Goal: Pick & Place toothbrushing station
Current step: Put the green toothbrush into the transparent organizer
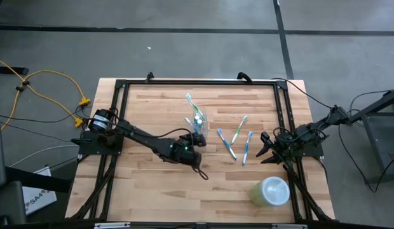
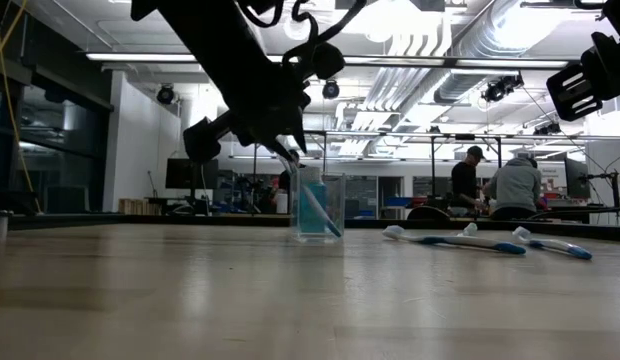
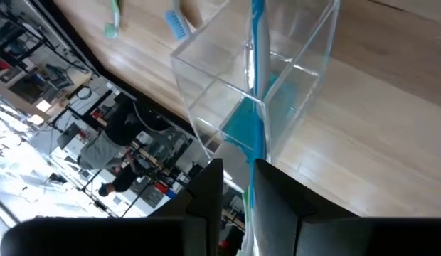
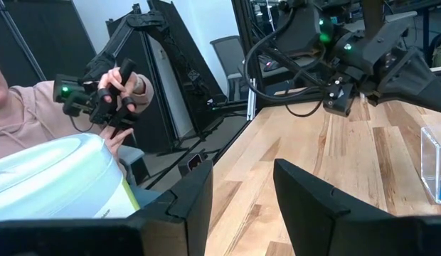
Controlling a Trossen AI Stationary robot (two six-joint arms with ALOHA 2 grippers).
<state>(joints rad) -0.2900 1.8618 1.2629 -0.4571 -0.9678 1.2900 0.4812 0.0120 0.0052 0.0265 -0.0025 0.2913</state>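
The wooden table (image 1: 152,191) spreads under me, and the pale green round container (image 1: 271,191) sits at its near right corner, no part of my job. The clear cup (image 1: 198,122) stands upright near the middle of the table, and one blue toothbrush (image 3: 257,107) already leans inside it. A green toothbrush (image 1: 191,103) stands in the cup too, its head leaning out over the far left rim. Three more brushes (image 1: 237,141) lie flat to the right of the cup, apart from it, between the cup and my right gripper. So I judge the job partly done: two brushes are in, and several remain on the wood.

My left arm reaches from the left edge out to the centre, with my left gripper (image 1: 196,138) just on the near side of the cup and above its rim. Its fingers (image 3: 206,195) are slightly parted around the brush handle; I cannot tell whether they pinch it or have let go. My right gripper (image 1: 267,152) waits near the right edge, fingers spread and empty.
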